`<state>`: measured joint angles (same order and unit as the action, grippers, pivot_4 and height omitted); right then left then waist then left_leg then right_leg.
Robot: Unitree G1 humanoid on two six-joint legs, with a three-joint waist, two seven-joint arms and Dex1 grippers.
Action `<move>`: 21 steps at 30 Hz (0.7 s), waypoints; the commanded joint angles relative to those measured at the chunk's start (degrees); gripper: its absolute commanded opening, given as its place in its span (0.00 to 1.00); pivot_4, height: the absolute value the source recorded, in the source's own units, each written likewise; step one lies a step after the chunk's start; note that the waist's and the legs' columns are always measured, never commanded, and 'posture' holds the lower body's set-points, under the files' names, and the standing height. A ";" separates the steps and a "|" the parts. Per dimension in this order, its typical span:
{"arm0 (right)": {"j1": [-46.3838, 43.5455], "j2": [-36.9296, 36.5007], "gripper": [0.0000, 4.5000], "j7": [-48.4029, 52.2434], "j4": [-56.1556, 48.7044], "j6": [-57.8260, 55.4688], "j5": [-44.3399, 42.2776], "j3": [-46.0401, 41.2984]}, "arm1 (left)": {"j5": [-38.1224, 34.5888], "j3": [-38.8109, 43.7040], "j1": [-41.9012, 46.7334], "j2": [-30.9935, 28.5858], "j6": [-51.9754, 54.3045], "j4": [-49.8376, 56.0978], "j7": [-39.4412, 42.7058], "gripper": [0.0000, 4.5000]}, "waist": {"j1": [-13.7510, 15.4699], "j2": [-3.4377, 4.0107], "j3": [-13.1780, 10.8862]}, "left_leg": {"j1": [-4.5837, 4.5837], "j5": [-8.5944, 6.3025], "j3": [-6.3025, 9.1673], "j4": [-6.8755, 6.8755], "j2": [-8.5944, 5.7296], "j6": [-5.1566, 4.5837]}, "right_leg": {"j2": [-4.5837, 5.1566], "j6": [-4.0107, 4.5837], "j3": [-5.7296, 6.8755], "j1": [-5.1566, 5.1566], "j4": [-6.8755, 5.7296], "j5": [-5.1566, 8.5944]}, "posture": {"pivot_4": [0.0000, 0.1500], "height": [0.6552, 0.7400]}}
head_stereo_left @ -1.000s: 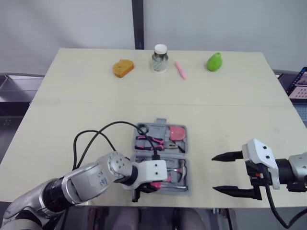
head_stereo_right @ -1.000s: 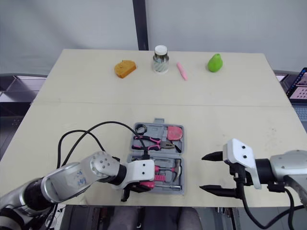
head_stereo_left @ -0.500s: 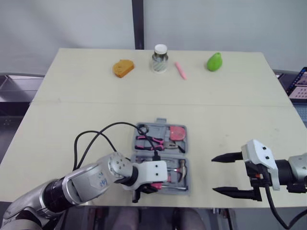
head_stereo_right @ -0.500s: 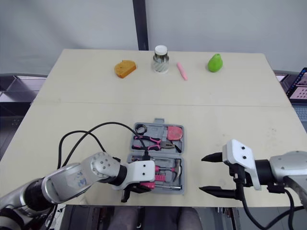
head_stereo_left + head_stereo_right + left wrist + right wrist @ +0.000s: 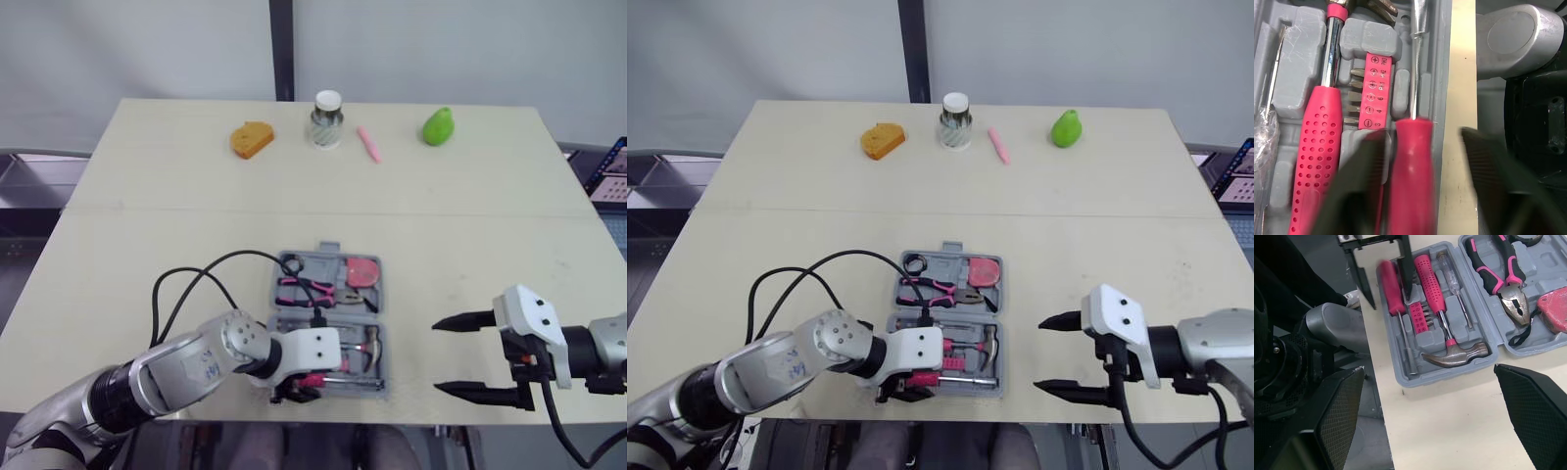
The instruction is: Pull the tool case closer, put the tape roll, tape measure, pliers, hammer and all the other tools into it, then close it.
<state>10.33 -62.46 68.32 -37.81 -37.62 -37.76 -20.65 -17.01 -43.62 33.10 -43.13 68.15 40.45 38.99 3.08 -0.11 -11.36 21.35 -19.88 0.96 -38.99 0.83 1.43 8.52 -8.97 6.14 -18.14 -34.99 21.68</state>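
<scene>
the left hand point(image 5: 294, 390) is hanging over the near left corner of the open tool case point(image 5: 383, 338), its two black fingers point(image 5: 1359, 191) spreading apart and straddling the red handle of a screwdriver point(image 5: 1410, 181) that is lying in the slot along the case's near edge. one finger is sitting between that handle and the dotted pink handle of the hammer point(image 5: 1442, 320); the other is reaching just past the case's rim, over the bare table point(image 5: 147, 245). whether the fingers are touching the handle i cannot tell. a pink bit holder point(image 5: 1375, 90) is resting between the hammer's shaft and the screwdriver's shaft. the case is lying flat at the near edge of the table with both halves facing up. its far half is carrying the pliers point(image 5: 315, 290) with pink and black grips, the red tape measure point(image 5: 363, 271) and a black ring that is looking like the tape roll point(image 5: 913, 263). a black cable point(image 5: 196, 274) is looping over the table from the left arm. the right hand point(image 5: 465, 355) is hovering over bare table to the right of the case, well apart from it, its fingers spreading wide and gripping nothing. along the far edge an orange object point(image 5: 252, 138), a jar point(image 5: 327, 119), a pink stick point(image 5: 368, 143) and a green object point(image 5: 438, 126) are standing in a row.
</scene>
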 commanded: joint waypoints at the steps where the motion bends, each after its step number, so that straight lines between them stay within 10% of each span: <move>1: 0.08 0.08 1.00 -0.49 -1.50 0.17 -1.06 -2.09 | -0.20 0.72 -0.26 -0.16 -0.22 2.28 0.59 1.00 | 0.00 0.00 0.00 | 0.00 0.00 0.00 0.00 0.00 0.00 | 0.00 0.00 0.00 0.00 0.00 0.00 | 1.00 1.00; 9: -0.98 0.10 1.00 -0.62 -1.13 0.05 -1.51 -1.61 | -3.16 8.63 -3.52 1.14 -2.08 3.37 0.72 1.00 | -0.06 0.00 0.00 | 0.00 0.00 0.00 0.00 0.00 0.00 | 0.00 0.00 -0.01 -0.01 -0.01 0.00 | 1.00 1.00; 21: -5.26 2.04 1.00 -2.38 2.30 -0.45 -3.34 0.87 | -8.22 33.50 -27.52 -3.39 -40.44 -9.27 18.18 0.94 | 0.22 0.04 0.02 | 0.08 0.00 -0.07 -0.03 -0.01 0.00 | 0.05 0.01 -0.07 -0.22 -0.12 0.01 | 1.00 1.00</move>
<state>5.31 -60.84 66.26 -35.56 -37.84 -39.83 -19.60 -24.77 -11.59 5.86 -47.66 31.72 32.36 56.05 3.31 -0.07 -11.34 21.44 -19.88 0.88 -39.03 0.81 1.43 8.57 -8.96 6.08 -18.34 -35.10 21.68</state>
